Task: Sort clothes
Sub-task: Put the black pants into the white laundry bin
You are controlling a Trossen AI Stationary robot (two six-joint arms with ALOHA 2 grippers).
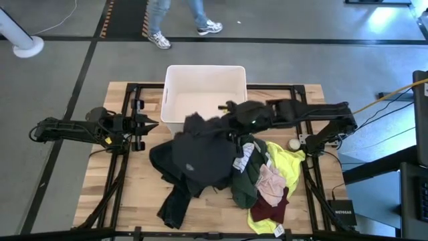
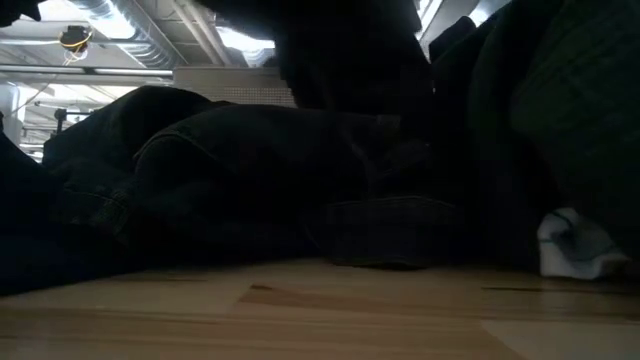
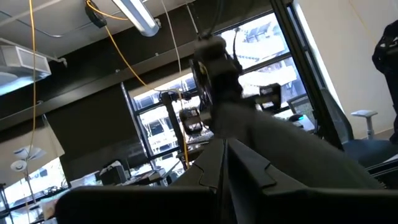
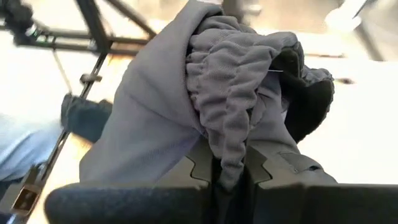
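Note:
The clothes lie in a pile at the table's middle: a dark garment [image 1: 200,157], a dark green one [image 1: 247,175], a neon yellow one [image 1: 286,164], a pale pink one [image 1: 271,182] and a maroon one [image 1: 271,209]. My right gripper [image 1: 231,119] reaches in from the right, beside the near edge of the white bin [image 1: 204,90], and is shut on a dark grey garment [image 4: 186,106]. My left gripper [image 1: 152,123] is shut and empty at the table's left, beside the bin. In the low view the dark clothes [image 2: 250,180] rest on the wood. My right gripper pinches a bunched fold of the dark grey garment [image 4: 229,134] between its two fingers [image 4: 283,165]; several gathered layers show. The held part is raised above the pile, and the rest of the garment [image 1: 200,167] hangs in the air above the other dark clothes.
The white bin [image 1: 175,100] stands at the table's far middle. A small pale round object [image 1: 294,144] lies right of the pile. A dark frame [image 1: 127,167] runs around the table. A person's legs [image 1: 160,27] show on the floor beyond the far edge.

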